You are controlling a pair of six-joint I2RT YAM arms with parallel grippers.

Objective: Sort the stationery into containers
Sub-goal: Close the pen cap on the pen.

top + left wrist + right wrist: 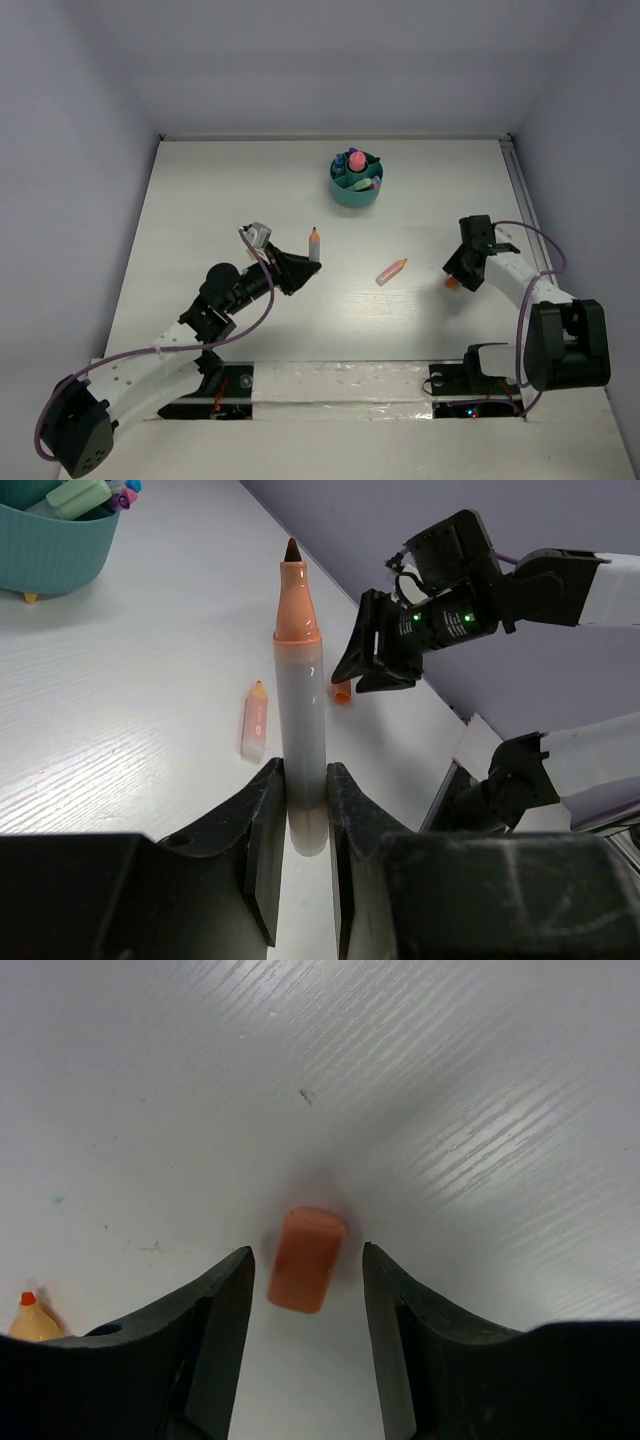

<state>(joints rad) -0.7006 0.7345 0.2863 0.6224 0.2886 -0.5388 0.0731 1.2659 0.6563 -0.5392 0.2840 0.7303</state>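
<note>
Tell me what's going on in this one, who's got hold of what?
The left gripper is shut on the back end of an uncapped orange marker, its felt tip bare. The right gripper is open, jaws either side of a small orange cap lying on the table, not gripping it. A red-tipped pale orange pen lies loose between the arms. The teal organiser at the far side already holds several items.

Uncapped marker [300, 730], orange cap [305, 1260] lying apart, seemingly flat

left claw [305, 785]: clamped, reaching forward; right claw [305, 1265]: jaws apart, pointing down
</note>
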